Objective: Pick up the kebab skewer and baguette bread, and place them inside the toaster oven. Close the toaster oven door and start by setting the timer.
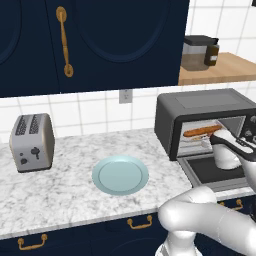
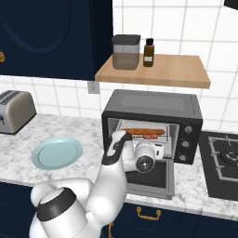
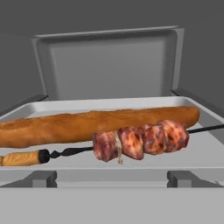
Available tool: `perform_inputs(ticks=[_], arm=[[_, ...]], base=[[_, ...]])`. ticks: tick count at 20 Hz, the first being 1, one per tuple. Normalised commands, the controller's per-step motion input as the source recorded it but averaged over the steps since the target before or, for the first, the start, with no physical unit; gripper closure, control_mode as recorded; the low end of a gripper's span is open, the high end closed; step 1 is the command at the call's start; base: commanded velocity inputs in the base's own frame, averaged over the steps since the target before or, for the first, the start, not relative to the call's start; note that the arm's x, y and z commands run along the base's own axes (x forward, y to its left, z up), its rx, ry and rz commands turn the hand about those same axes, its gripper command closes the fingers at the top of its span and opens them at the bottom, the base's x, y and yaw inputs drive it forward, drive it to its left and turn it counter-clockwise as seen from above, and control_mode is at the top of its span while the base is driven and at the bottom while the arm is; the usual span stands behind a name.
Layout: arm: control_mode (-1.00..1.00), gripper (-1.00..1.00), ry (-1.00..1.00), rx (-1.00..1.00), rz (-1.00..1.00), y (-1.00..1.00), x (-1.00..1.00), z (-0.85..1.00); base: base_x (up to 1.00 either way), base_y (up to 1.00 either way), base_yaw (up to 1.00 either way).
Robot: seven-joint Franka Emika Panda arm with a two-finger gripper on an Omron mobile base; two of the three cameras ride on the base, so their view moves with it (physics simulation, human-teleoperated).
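The dark grey toaster oven (image 1: 200, 107) (image 2: 153, 104) stands on the counter with its door (image 1: 215, 172) (image 2: 155, 179) dropped flat. Inside, on a grey tray (image 3: 109, 105), the golden baguette (image 3: 96, 126) (image 1: 200, 132) (image 2: 139, 131) lies lengthwise. The kebab skewer (image 3: 140, 140), with reddish-brown meat chunks, rests just in front of it, touching or nearly so. My gripper (image 1: 220, 150) (image 2: 148, 149) hovers over the door at the oven's mouth, pointing in, open and holding nothing. Its fingertips are visible low in the hand view.
A pale blue plate (image 1: 120, 175) (image 2: 56, 152) sits on the marble counter left of the oven, and a silver toaster (image 1: 32, 141) (image 2: 16, 110) stands further left. The oven's knobs (image 2: 187, 137) run down its right side. A stove (image 2: 223, 160) lies to the right, and a wooden shelf (image 2: 176, 69) hangs above.
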Motion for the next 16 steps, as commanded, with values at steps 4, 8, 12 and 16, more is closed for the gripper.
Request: perform_inputs(ticks=[4,8,12,16], arm=[[-1.0,-1.0,0.0,0.0,0.0,0.0,0.22,0.0],[-1.0,-1.0,0.0,0.0,0.0,0.0,0.22,0.0],[-1.0,-1.0,0.0,0.0,0.0,0.0,0.23,0.0],[-1.0,-1.0,0.0,0.0,0.0,0.0,0.23,0.0]], base=[[0.0,0.0,0.0],[0.0,0.0,0.0],[0.0,0.0,0.0],[0.0,0.0,0.0]])
